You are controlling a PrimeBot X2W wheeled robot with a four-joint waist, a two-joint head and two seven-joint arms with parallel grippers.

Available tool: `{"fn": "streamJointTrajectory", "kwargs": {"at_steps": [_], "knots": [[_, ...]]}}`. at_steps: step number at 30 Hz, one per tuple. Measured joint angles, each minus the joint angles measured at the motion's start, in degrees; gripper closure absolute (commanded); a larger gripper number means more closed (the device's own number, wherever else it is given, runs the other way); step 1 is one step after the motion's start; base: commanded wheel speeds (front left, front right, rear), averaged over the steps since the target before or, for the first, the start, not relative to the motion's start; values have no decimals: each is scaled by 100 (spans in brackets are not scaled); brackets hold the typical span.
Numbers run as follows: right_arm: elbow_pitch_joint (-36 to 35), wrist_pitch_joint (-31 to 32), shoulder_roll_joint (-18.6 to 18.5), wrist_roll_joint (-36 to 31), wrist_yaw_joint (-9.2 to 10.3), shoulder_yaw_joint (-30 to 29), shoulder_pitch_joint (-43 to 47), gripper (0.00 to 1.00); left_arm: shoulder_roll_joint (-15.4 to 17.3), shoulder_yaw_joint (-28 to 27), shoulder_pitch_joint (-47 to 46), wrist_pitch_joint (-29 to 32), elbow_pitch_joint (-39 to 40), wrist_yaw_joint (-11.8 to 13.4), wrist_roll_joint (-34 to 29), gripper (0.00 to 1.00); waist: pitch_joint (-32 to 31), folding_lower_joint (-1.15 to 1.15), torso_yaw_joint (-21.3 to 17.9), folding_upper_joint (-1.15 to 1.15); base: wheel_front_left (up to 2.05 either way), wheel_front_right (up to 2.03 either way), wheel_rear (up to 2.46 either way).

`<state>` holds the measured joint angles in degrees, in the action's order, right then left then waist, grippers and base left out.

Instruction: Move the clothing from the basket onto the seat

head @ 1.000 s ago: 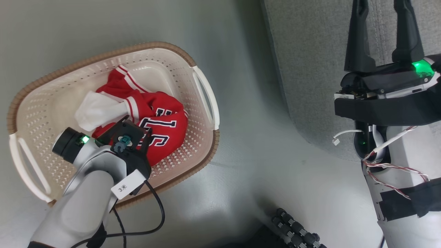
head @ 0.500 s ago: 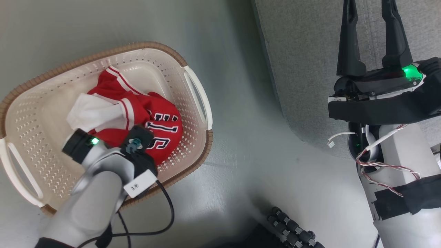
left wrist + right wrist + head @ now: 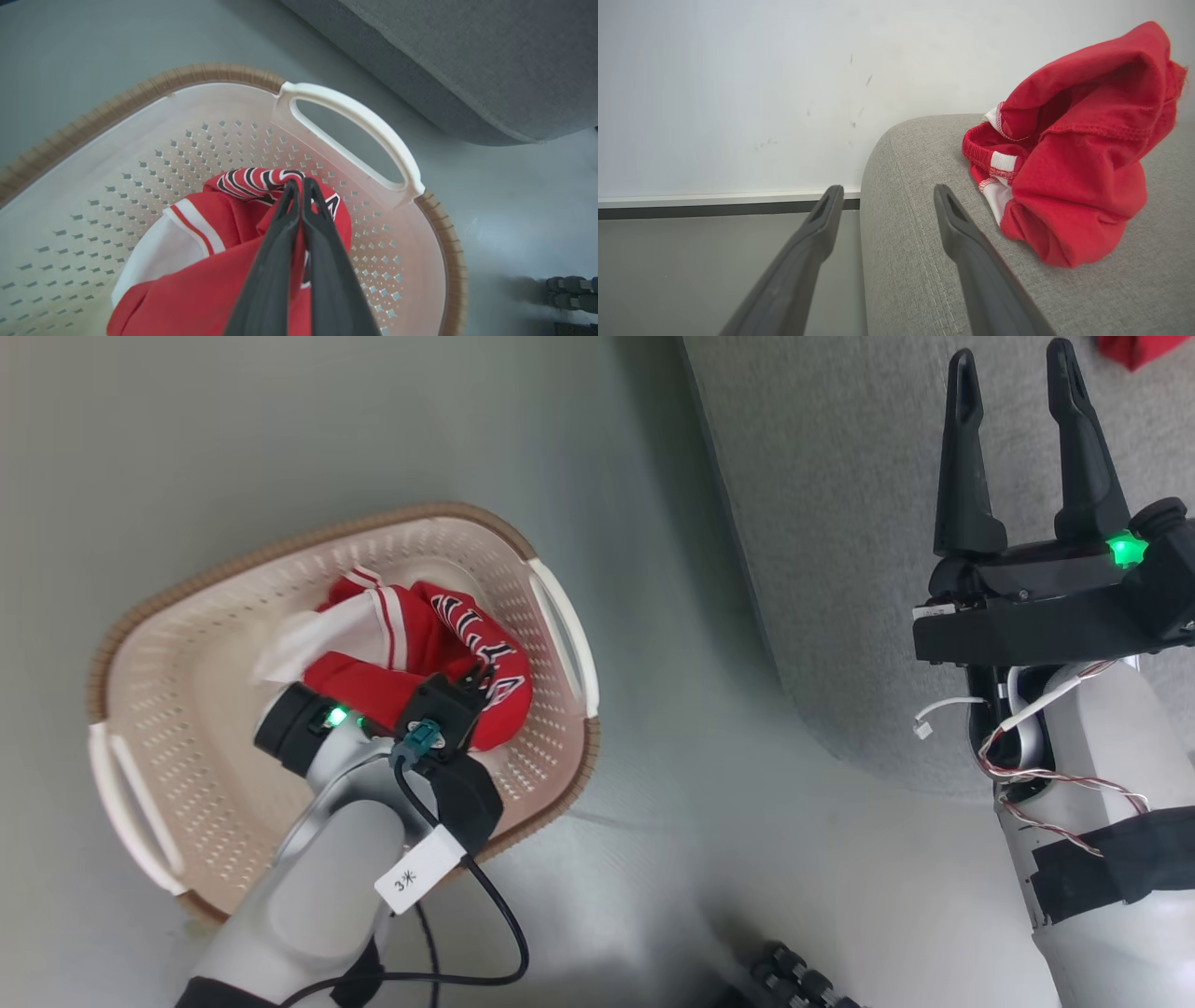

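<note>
- Inside the basket [image 3: 168, 728], which stands on the grey floor [image 3: 280, 420]: one red jersey [image 3: 420, 635], bunched toward the handle end nearer the sofa [image 3: 840, 523]. White lining and striped trim show on its left side, and black lettering runs over the top fold.
- Left gripper [image 3: 299, 184]: reaches down into the basket. Fingers pressed together, with a fold of the jersey pinched between them at the lettering.
- Jersey forms a ridge at the pinch. Cannot tell whether its lower part rests on the basket bottom.
- Right gripper [image 3: 1011, 373]: over the sofa's edge, fingers wide apart, nothing between them. In the right wrist view one finger lies over the floor and the other over the cushion.
- Second red garment [image 3: 1073, 154]: crumpled on the sofa cushion, near the right gripper's fingers but apart from them.
- Basket and sofa are apart, with a strip of floor between.
</note>
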<state>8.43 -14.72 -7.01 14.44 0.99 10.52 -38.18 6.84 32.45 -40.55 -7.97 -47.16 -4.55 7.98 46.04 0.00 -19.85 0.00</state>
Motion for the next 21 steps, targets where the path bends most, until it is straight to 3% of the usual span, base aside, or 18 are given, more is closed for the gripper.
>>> {"fn": "streamJointTrajectory", "kwargs": {"at_steps": [8, 21], "knots": [[263, 0, -148, -52, -32, -92, 216, 0, -214, -111, 20, -478, -13, -7, 310, 100, -628, 0, 374, 0, 0, 0, 0], [606, 0, -247, -70, -33, -176, 802, 0, -343, -250, 112, -602, 37, -105, 653, 100, -1680, -1, 1005, 0, 0, 0, 0]]}}
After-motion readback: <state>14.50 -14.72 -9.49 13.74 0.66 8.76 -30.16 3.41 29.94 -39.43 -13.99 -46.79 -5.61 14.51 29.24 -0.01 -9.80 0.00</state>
